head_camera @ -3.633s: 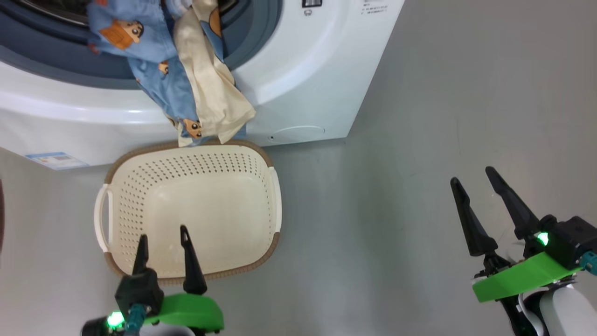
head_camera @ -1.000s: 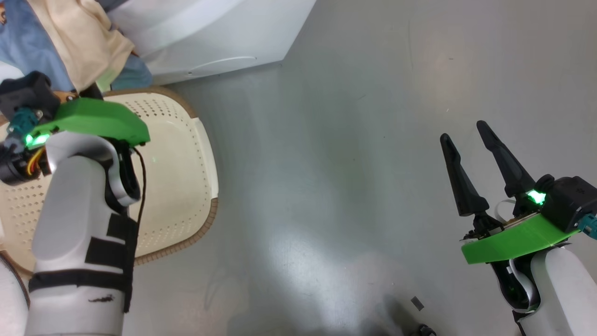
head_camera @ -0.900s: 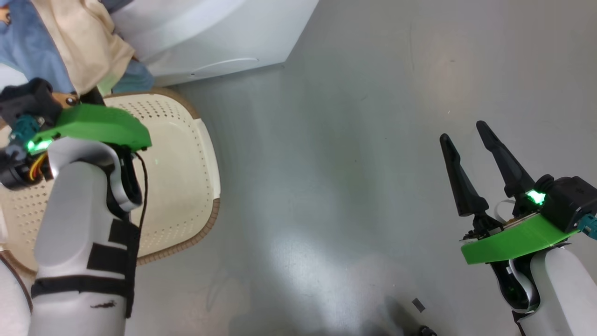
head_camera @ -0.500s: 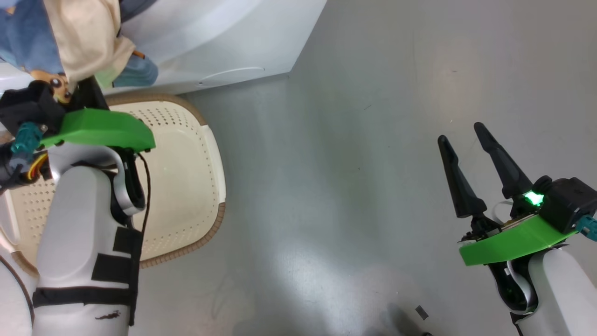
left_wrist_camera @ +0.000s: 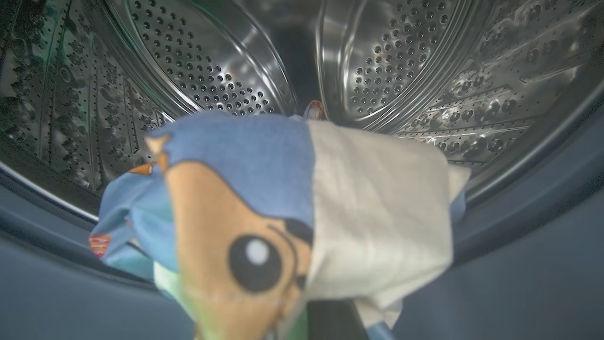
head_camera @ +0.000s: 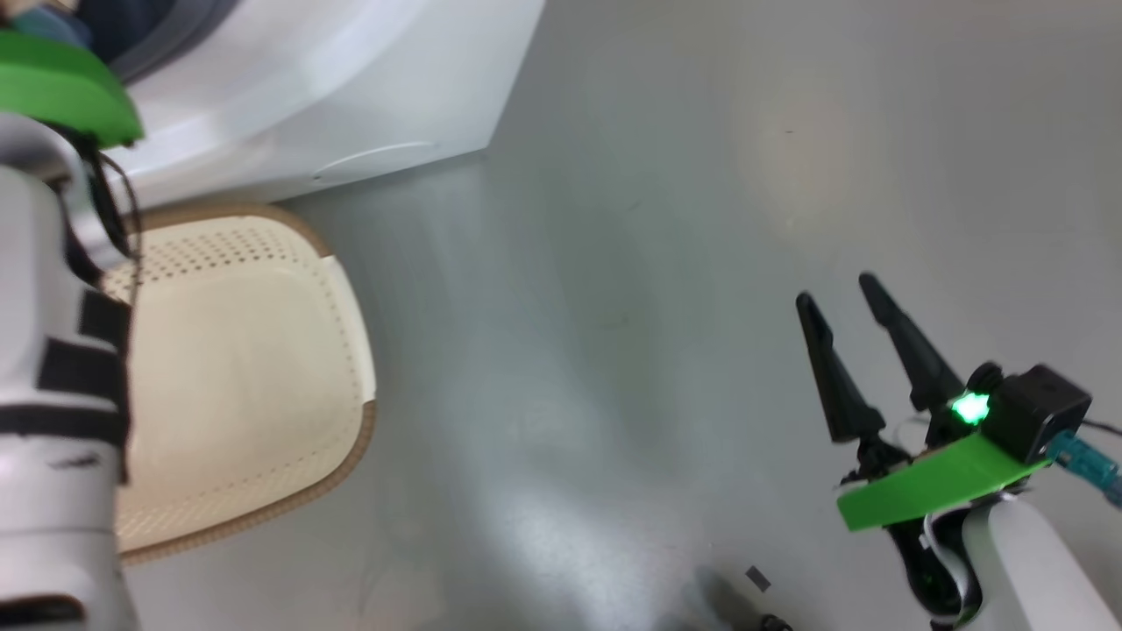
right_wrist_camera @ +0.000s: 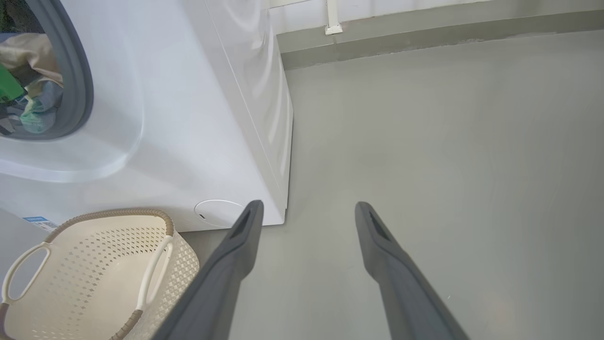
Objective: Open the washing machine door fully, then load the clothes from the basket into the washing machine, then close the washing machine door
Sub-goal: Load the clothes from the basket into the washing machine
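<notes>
Since a second ago the left arm (head_camera: 53,394) has risen from over the basket (head_camera: 237,368) into the mouth of the washing machine (head_camera: 351,96); the head camera has also shifted. The left wrist view shows the clothes (left_wrist_camera: 302,212) bunched at the gasket (left_wrist_camera: 519,226) before the steel drum (left_wrist_camera: 401,56). The left hand (right_wrist_camera: 12,92) is pressed together, apparently pinching them, its fingers hidden under cloth. The right wrist view places that hand inside the opening. The right hand (head_camera: 834,289) stays spread over the floor (head_camera: 614,307).

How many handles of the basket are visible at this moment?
2, both in the right wrist view: one handle at the left end of the basket, the other handle at its right end. None seems hidden.
</notes>
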### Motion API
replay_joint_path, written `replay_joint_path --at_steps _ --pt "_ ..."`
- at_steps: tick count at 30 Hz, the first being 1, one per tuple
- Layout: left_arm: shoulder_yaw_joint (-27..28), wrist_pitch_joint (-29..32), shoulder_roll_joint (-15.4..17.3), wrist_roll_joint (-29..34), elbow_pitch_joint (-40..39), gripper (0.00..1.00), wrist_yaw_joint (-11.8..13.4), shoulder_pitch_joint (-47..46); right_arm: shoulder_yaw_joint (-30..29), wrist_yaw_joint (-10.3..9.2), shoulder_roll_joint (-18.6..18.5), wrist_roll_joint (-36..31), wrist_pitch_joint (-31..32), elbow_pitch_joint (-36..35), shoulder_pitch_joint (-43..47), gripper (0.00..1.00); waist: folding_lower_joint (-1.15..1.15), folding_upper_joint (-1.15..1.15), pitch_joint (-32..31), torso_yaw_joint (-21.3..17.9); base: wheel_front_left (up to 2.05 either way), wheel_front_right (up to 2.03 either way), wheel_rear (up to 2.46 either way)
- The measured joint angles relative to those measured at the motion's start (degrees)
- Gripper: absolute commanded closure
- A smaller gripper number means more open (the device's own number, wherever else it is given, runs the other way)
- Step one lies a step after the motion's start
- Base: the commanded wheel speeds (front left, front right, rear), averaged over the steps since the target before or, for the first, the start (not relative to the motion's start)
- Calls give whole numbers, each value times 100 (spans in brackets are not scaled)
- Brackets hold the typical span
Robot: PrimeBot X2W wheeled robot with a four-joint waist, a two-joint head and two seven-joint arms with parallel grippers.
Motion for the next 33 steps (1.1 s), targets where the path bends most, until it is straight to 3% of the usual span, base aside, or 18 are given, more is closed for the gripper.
replay_joint_path --at_steps 14,33 --pt "-147 85 818 422 1761 100 86 -1830 197 0 71 94 0 176 263 0 0 0 163 -598 0 0 0" --pt "-389 -310 1436 679 1829 100 92 -2979 272 0 2 214 0 144 372 0 0 0 715 -1015 0 0 0"
